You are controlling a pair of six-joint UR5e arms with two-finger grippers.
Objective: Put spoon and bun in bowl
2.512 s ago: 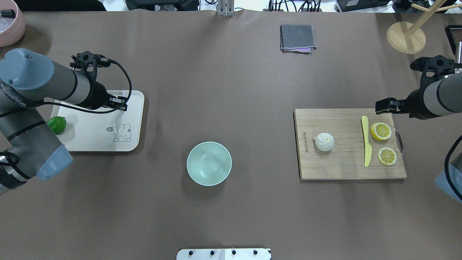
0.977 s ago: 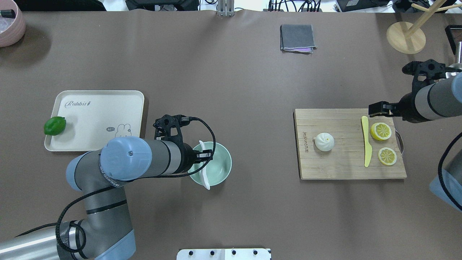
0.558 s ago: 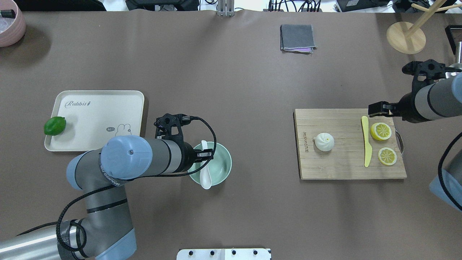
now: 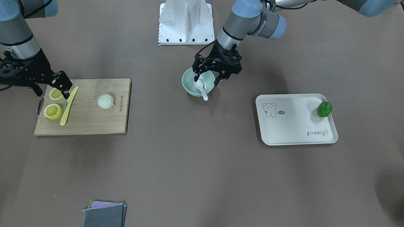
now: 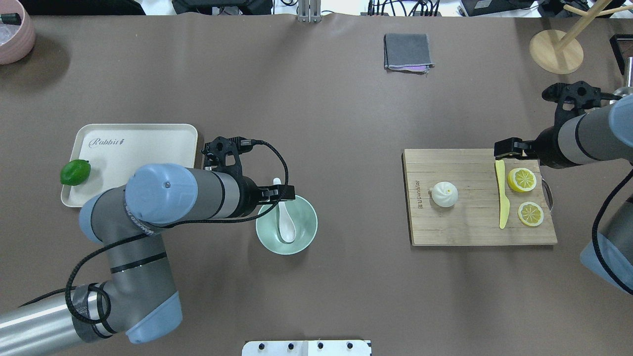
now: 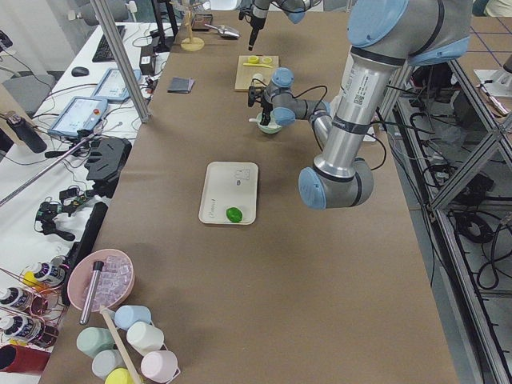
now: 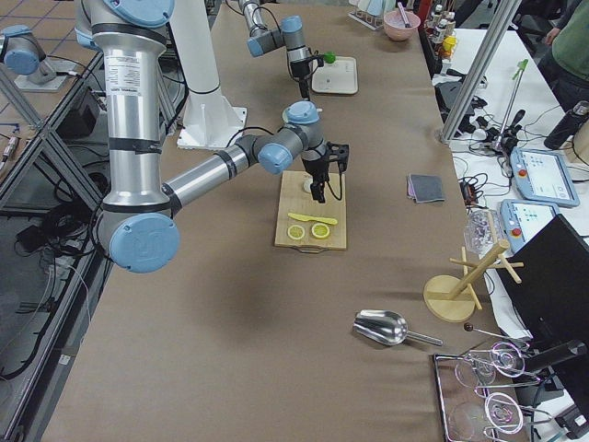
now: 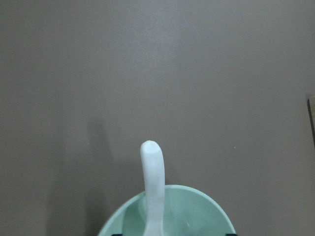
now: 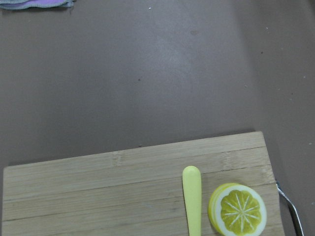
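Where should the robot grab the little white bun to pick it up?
Grip the bun round its plump middle, coming straight down from above. It sits upright on the wooden cutting board, twisted top up, with bare board on every side, so there looks to be room to close in on two opposite sides.

table: brown matte cover (image 5: 346,123), fills overhead view
desk: white (image 6: 84,88), left-side view, upper left
post: aluminium (image 6: 122,60), beside desk
floor: tiles (image 7: 55,11), right-side view, upper left

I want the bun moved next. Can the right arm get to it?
Probably yes. The right pincer hovers open over the cutting board's far edge, and the bun sits uncovered nearby with only the yellow knife between.
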